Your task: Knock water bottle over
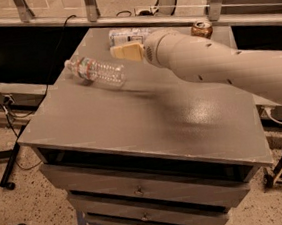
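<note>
Water bottle [96,71] lies on its side near the back left of the grey table [132,125]. The end effector [127,51] hangs near it, a bit farther back. It is spread wide open. Drawers [139,190] sit under the table. The floor [35,206] is speckled.

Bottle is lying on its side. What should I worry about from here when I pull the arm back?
1. The water bottle lies near the left rear corner of the table. It is round, so a nudge might send it rolling off.
2. The gripper hangs just right of it, close to the second bottle lying at the back; a wide retreat could hit that or the can.
</note>
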Robot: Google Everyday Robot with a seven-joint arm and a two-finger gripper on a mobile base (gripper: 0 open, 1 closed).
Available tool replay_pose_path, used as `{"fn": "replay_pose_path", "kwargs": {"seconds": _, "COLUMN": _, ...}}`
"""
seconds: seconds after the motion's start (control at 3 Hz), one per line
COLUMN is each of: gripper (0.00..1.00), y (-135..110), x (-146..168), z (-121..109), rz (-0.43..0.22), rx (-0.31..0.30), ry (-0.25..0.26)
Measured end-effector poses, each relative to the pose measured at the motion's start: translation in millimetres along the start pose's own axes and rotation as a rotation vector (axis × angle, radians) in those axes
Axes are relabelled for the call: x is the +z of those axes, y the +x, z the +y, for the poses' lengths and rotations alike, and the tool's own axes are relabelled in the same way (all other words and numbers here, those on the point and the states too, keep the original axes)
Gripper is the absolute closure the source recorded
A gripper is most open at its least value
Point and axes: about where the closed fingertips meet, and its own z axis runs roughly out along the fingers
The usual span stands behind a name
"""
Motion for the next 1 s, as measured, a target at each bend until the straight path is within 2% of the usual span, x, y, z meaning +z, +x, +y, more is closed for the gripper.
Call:
{"fn": "replay_pose_path", "kwargs": {"seconds": 0.33, "gripper": 0.00, "y": -6, "x": -13, "z": -3, "rz": -0.007, "rx": -0.019, "ry": 0.001}}
{"fn": "replay_pose_path", "kwargs": {"seconds": 0.67, "gripper": 0.00, "y": -12, "x": -20, "z": 0, "rz": 0.015, "rx": -0.078, "ry": -0.037}}
{"fn": "replay_pose_path", "kwargs": {"seconds": 1.0, "gripper": 0.00, "y": 7, "x": -8, "z": -11, "rz": 0.090, "rx": -0.131, "ry": -0.115}}
